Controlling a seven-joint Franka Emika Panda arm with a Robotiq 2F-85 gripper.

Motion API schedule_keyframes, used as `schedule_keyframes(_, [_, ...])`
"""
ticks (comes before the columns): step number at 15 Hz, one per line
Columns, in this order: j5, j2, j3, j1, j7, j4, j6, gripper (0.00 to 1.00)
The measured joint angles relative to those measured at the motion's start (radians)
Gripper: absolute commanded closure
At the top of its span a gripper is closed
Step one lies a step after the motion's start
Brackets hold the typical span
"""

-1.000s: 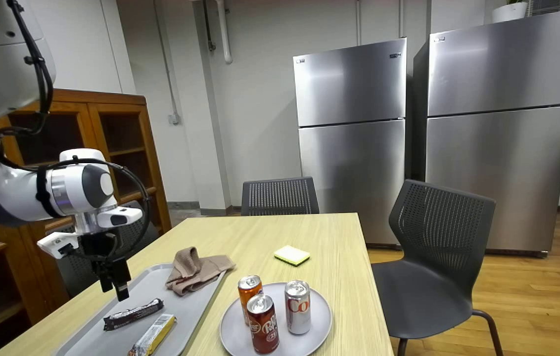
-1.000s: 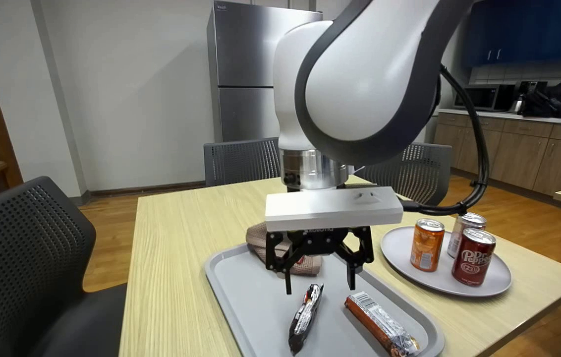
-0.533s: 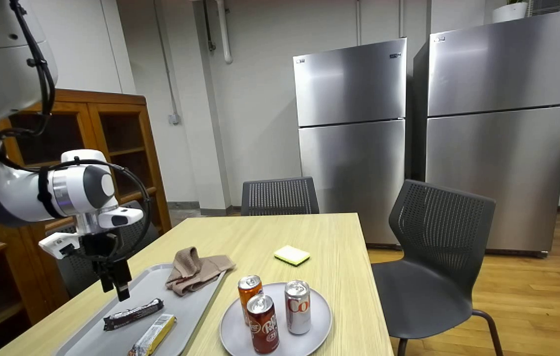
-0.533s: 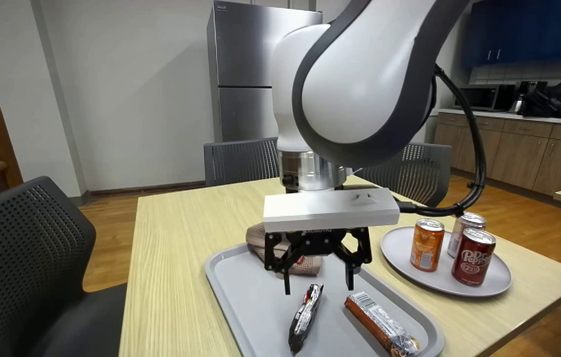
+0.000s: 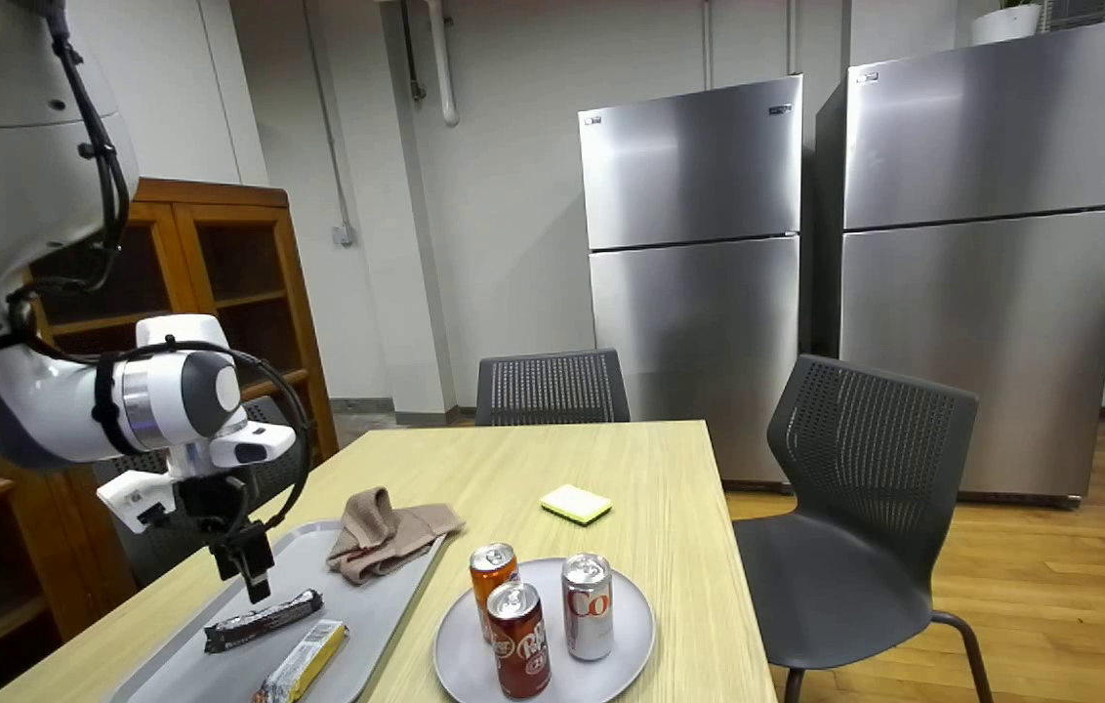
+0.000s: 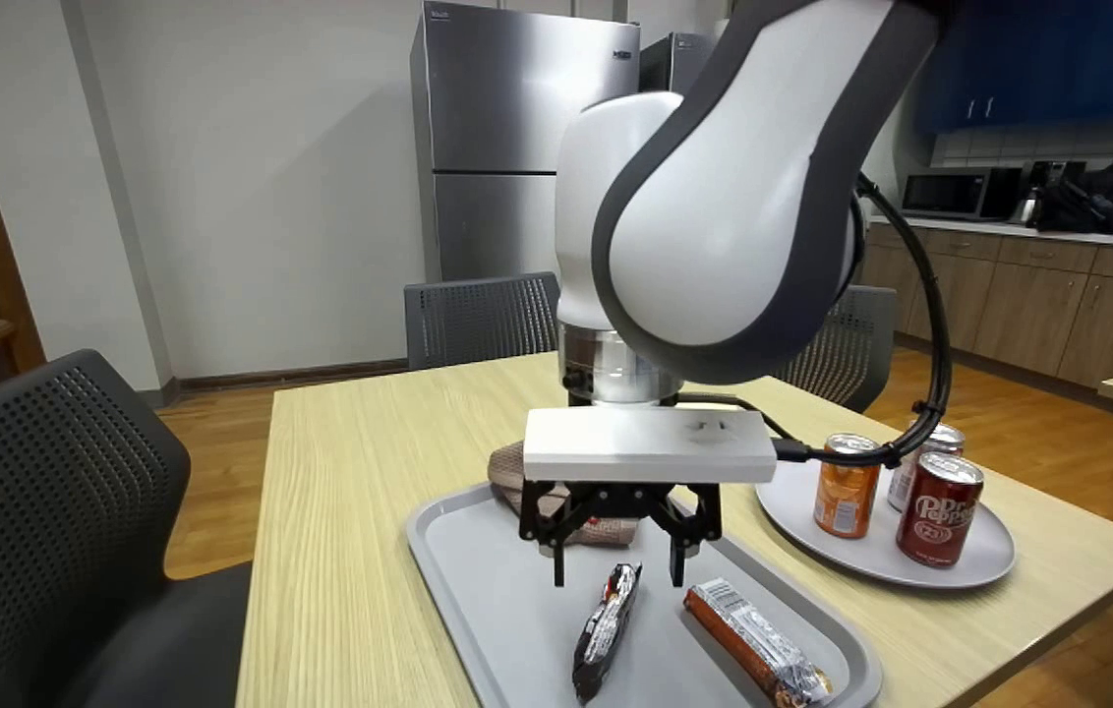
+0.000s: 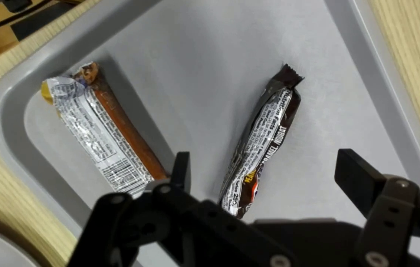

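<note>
"While the gripper (image 6: 618,570) hangs spread, where's the dark wrapped bar (image 7: 258,144)?"
"On the tray (image 7: 202,92), between the fingertips (image 7: 358,181) in wrist view (touching neither); orange-and-silver bar (image 7: 111,133) at its nine o'clock."

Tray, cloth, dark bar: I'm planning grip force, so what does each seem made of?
Tray: likely moulded plastic, low sheen, going by its even gray and rounded corners; coated metal isn't ruled out.
Cloth: probably woven fabric, dull brown, as it lies in soft folds.
Dark bar: seemingly wrapped in glossy plastic or foil, given its glints, creases and crimped end.
</note>
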Motion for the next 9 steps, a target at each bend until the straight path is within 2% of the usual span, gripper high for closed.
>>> schedule_keyframes(4, [0.01, 0.06, -0.024, 0.015, -0.001, 0.003, 0.066, 0.0])
schedule_keyframes(9, [0.05, 0.122, -0.03, 0.035, -0.003, 0.026, 0.092, 0.0])
